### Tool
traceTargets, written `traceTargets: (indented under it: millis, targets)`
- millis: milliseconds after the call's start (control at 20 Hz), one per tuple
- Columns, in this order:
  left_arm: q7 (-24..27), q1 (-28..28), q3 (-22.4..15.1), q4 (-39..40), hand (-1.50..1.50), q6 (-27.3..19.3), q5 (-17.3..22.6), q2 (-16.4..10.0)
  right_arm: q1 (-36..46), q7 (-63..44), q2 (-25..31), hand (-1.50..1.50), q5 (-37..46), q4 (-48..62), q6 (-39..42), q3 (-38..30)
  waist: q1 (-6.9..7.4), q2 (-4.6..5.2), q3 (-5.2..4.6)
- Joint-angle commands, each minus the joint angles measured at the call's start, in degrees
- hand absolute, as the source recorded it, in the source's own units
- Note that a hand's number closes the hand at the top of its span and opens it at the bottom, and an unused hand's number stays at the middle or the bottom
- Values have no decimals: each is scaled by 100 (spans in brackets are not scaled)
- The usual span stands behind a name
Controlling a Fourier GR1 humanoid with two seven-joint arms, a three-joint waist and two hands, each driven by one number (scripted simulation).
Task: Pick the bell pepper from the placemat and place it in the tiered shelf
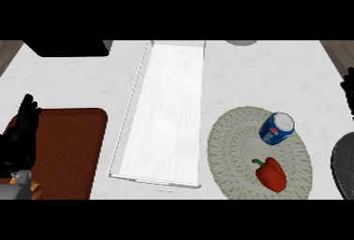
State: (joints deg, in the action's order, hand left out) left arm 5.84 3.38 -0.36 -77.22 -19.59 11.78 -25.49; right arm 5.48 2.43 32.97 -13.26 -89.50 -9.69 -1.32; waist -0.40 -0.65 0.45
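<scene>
Blue can (276, 127) with a white and red label, its writing unreadable, on the round woven placemat (228, 140), red bell pepper (271, 173) just beside it on the same placemat, long white tiered shelf (166, 117) to their left, left hand (24, 126) open with fingers straight up over a brown mat (69, 150), right hand (349, 93) a sliver at the right edge, open or closed cannot be told

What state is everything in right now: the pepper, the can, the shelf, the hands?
bell pepper: lying on the placemat, not held.
can: standing on the same placemat, apart from the pepper.
tiered shelf: nothing showing on it.
left robot hand: open, resting at the left edge.
right robot hand: only partly in view, right edge.
</scene>
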Motion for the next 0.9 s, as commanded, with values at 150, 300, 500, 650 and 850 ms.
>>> traceTargets:
  millis: [150,300,500,650,850]
  targets:
    - [-149,-276,-869,-52,0,599,-284,272,-949,-72,789,-150,332,-259,255,-452,-179,34,-49]
    - [-278,-354,-1161,-37,0,964,-221,278,-1289,-484,1990,-150,1818,565,-135,-503,-366,203,-120]
    - [-634,-306,-1496,-114,0,1339,-234,360,-1285,-48,357,-150,138,466,61,-812,-55,55,-39]
    - [-785,126,-1480,197,0,1265,-341,493,-1447,695,112,-150,4,242,800,-385,-78,64,-41]
    - [-924,-46,-1290,-209,0,1441,-198,343,-1707,749,510,-150,-8,-318,1472,-403,-6,48,-44]
